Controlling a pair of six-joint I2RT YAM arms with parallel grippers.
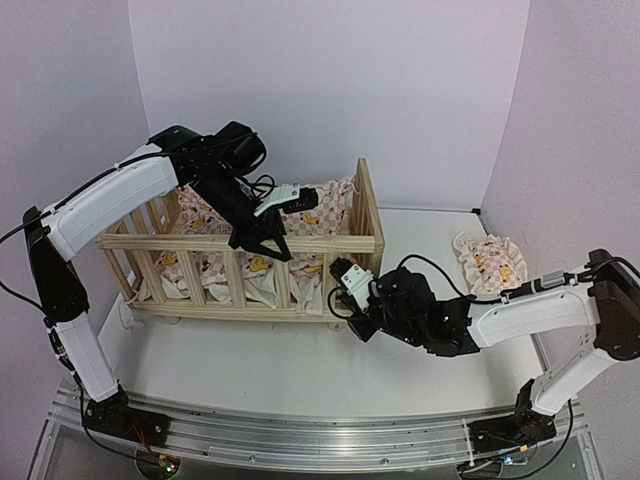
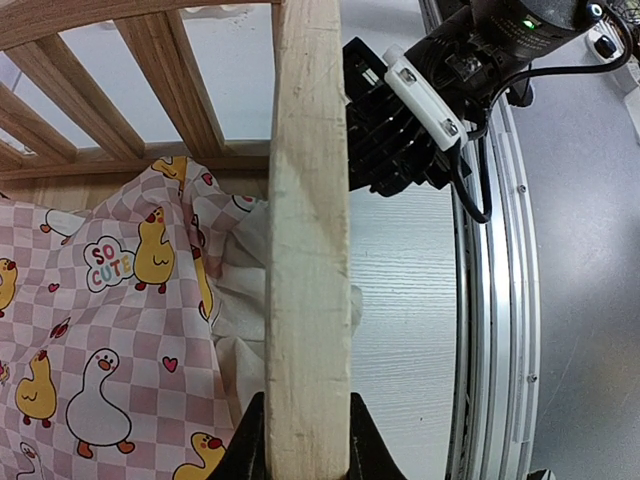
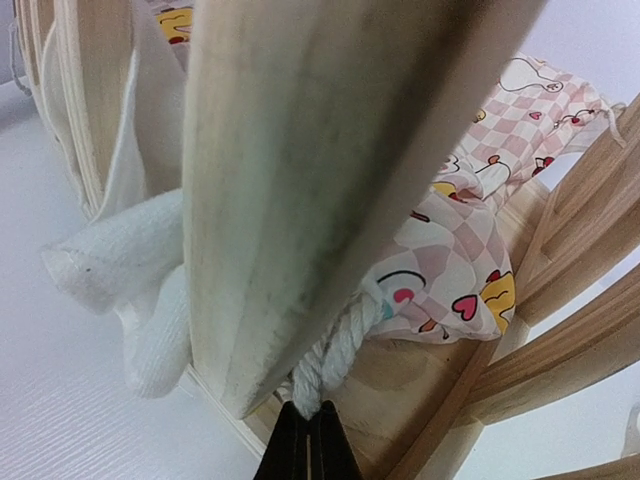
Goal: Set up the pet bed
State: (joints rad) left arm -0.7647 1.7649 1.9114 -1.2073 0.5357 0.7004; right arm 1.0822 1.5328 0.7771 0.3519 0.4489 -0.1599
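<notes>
Pet bed: the pet bed (image 1: 150, 243) is sitting on the white table (image 1: 250, 360), a bit left of centre in the top view, with one long slatted side facing the bottom of the frame.
Left gripper: the left gripper (image 1: 262, 243) is coming down from the upper left and straddling the near top rail (image 2: 308, 250). In its wrist view one finger is sitting on each side of the wood, jaws only as wide as the rail and pressing on it.
Right gripper: the right gripper (image 1: 345, 278) is poking at the bed's lower right corner, low by the floor boards. In its own camera the fingertips are squeezed together at the bottom of the frame, pinching the end of a white cord (image 3: 338, 350) that's hanging behind a corner post.
Cushion: the pink-checkered duck cushion (image 2: 100, 330) is lying inside the frame, bunching up against the slats, with its white underside (image 3: 130, 300) spilling out between them.
Pillow: the small matching pillow (image 1: 490, 260) is lying on the table at the right, well apart from the bed.
</notes>
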